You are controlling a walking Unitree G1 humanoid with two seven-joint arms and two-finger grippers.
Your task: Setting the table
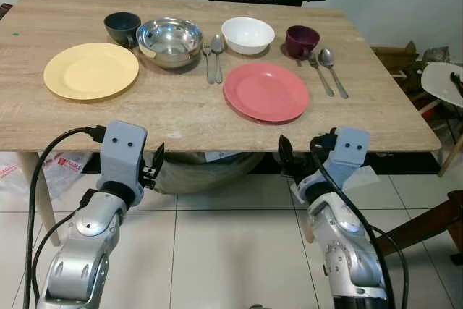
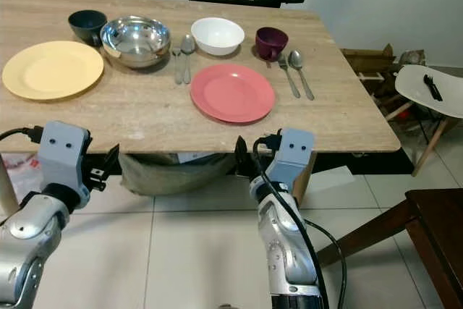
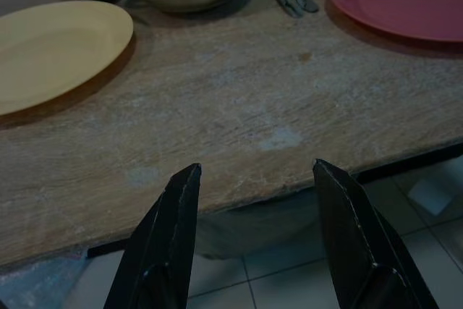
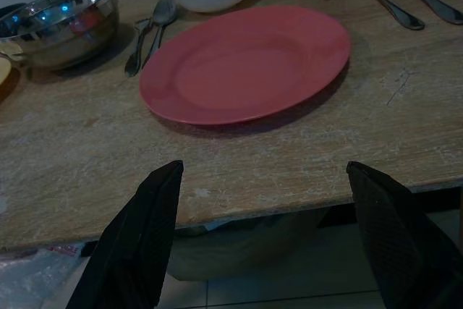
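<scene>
A pale wooden table over white tiles carries a yellow plate, a red plate, a steel bowl, a white bowl, two cups and two fork-and-spoon pairs. The left gripper and right gripper hover at the near edge, fingers spread and empty. A good start is probably reaching level over the edge; the far, dark cups are hard to read.

Head pair overlooks table (wrists near edge).
</scene>
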